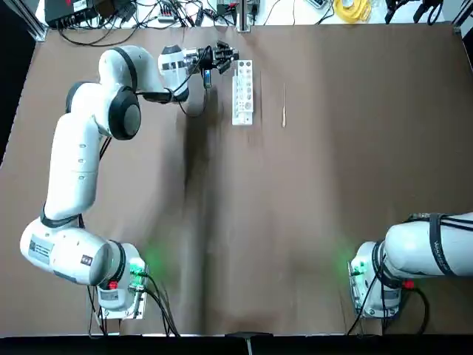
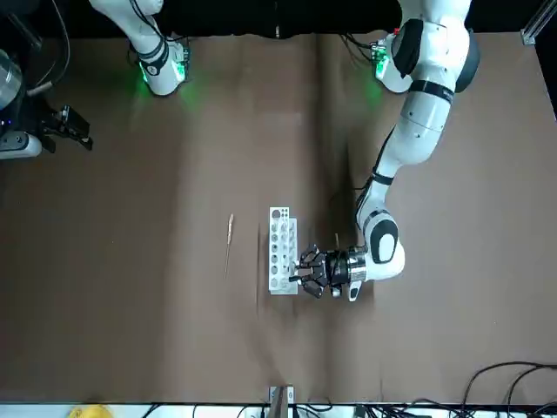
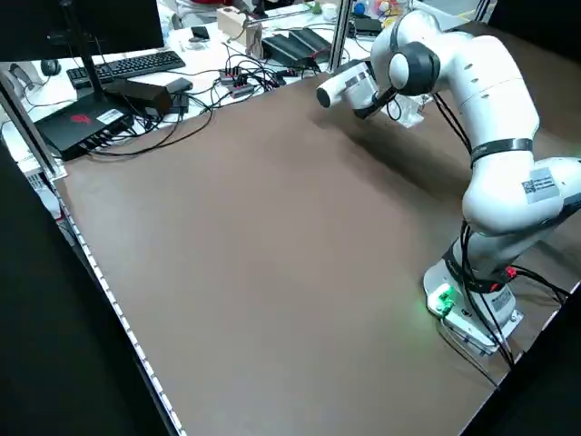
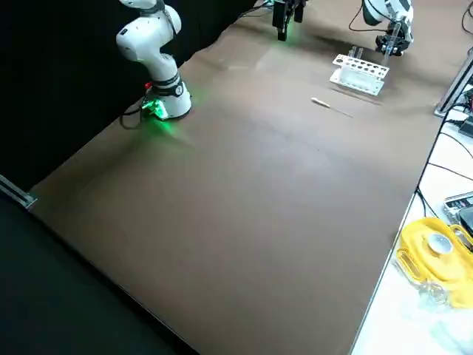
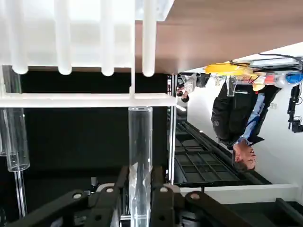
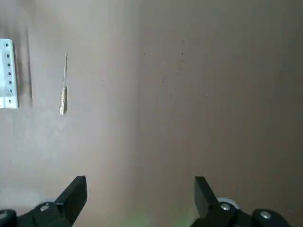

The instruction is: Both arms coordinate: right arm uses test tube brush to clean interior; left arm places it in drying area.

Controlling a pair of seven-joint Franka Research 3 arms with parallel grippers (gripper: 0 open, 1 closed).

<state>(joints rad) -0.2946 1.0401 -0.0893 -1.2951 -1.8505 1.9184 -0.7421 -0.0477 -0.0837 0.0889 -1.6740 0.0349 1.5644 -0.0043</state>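
Observation:
My left gripper [image 1: 225, 55] reaches to the far end of the drying area, a white holed rack [image 1: 242, 92]. The left wrist view shows the left gripper [image 5: 140, 176] shut on a clear test tube [image 5: 140, 142], whose free end sits at the rack's [image 5: 85, 99] plate. Another clear tube [image 5: 16, 142] stands in the rack. On the table to the right of the rack lies the thin pale test tube brush [image 1: 284, 106], with nothing touching it. The right arm [image 1: 425, 248] is folded back near its base. Its gripper [image 6: 139, 187] is open and empty, high above the table.
Cables, a keyboard [image 3: 127, 65] and boxes lie beyond the table's far edge, with a yellow object [image 4: 432, 248] at the right rim. A person [image 5: 239, 123] shows in the background of the left wrist view. Both arm bases [image 1: 118, 285] stand at the near edge.

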